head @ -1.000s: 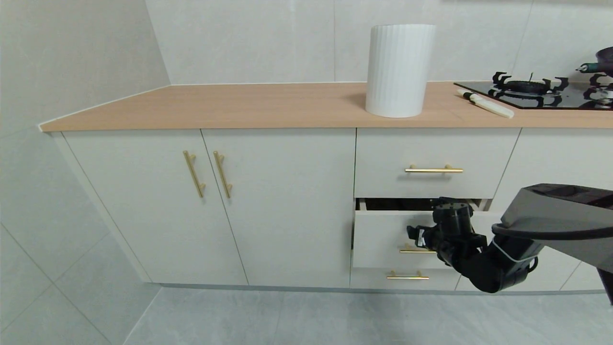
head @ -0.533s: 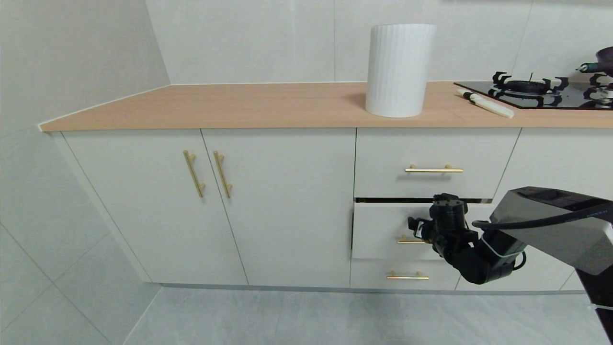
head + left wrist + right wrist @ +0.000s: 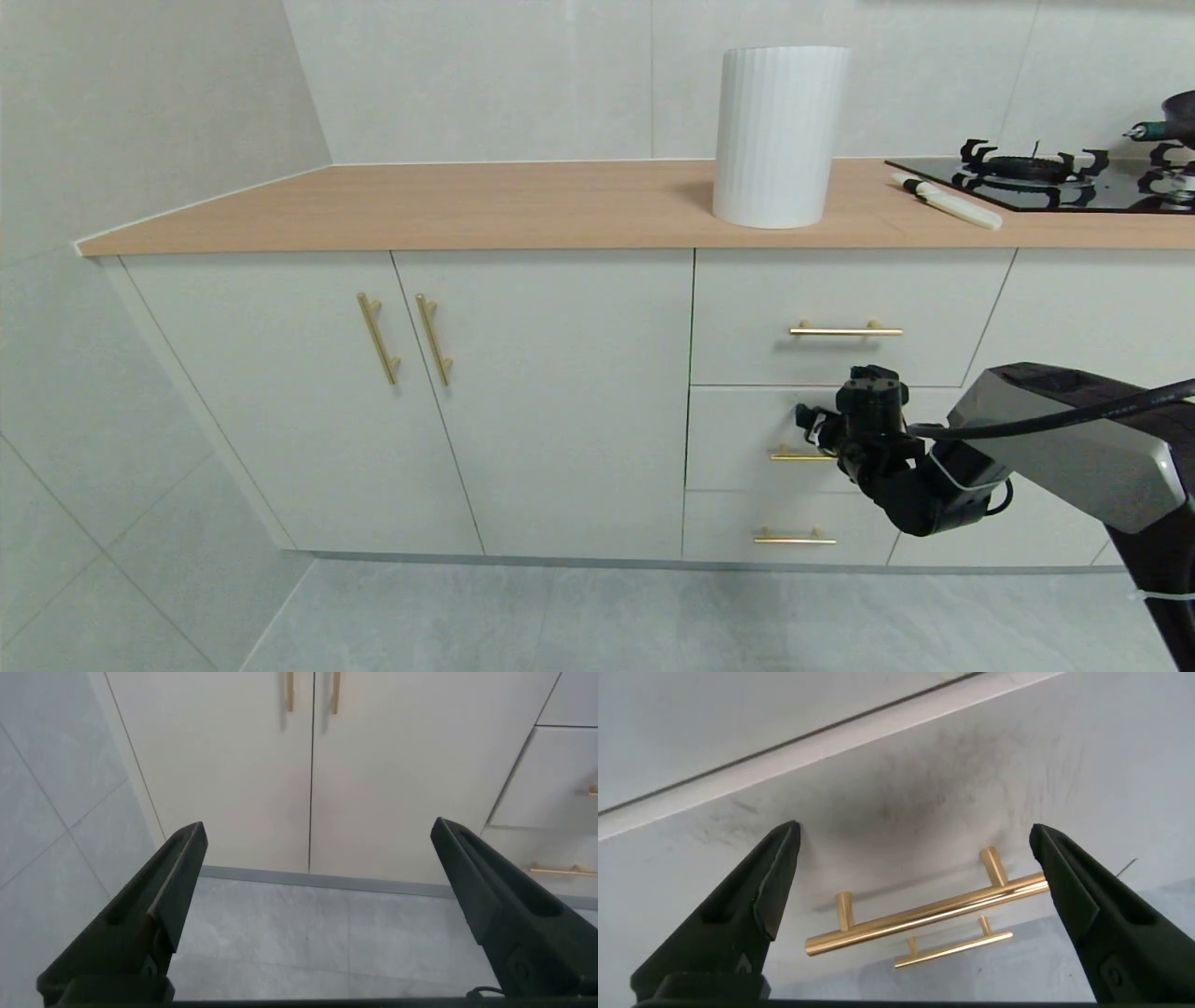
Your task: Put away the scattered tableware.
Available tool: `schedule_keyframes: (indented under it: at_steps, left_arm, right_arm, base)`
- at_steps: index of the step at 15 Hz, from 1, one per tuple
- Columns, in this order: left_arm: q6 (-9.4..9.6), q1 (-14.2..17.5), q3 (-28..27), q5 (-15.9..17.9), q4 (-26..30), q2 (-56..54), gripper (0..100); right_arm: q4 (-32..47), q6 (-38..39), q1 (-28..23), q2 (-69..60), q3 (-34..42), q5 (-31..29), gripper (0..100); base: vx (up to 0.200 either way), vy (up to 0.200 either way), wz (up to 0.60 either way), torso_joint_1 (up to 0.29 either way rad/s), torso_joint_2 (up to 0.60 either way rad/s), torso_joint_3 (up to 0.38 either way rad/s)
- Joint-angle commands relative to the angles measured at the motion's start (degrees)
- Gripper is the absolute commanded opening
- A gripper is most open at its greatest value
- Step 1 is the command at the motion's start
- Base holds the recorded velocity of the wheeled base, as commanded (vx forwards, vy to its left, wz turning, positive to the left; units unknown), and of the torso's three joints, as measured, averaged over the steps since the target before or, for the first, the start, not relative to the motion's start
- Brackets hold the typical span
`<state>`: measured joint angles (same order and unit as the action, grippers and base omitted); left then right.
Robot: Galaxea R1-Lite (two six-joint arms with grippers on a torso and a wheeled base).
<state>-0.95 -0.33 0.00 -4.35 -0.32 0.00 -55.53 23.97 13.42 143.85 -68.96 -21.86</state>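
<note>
Knife (image 3: 945,203): near worktop (image 3: 467,205) front edge, beside hob (image 3: 1027,173)
Right gripper (image 3: 913,840): spread wide before drawer handle (image 3: 924,917) (empty)
Left gripper (image 3: 318,831): spread wide, empty

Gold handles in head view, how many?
5. Left door handle and right door handle, vertical; top drawer handle, middle drawer handle partly behind the right claw, bottom drawer handle. Others may lie off-frame.

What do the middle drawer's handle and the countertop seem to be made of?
Middle drawer's handle: probably metal with a satin gold finish; a soft sheen runs along the round bar.
Countertop: wood or wood-look laminate, matte; faint grain lines run along it. Which of the two is unclear.
</note>
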Motion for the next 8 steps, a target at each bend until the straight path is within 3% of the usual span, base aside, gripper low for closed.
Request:
schedule_keyframes:
  at_steps: [1,8]
  left_arm:
    - [-0.02,-0.02,0.0,-0.04,-0.03,0.0,100]
    - [-0.02,-0.02,0.0,-0.04,-0.12,0.0,100]
  right_arm:
    - [-0.02,0.2,-0.41,0.47,-1.17,-0.03,100]
    - [0.16,0.47,-1.21,1.79,-3.9,-1.35,100]
  base:
    - [0.0,0.0,0.0,0.0,0.0,0.0]
    - [0.0,0.0,0.0,0.0,0.0,0.0]
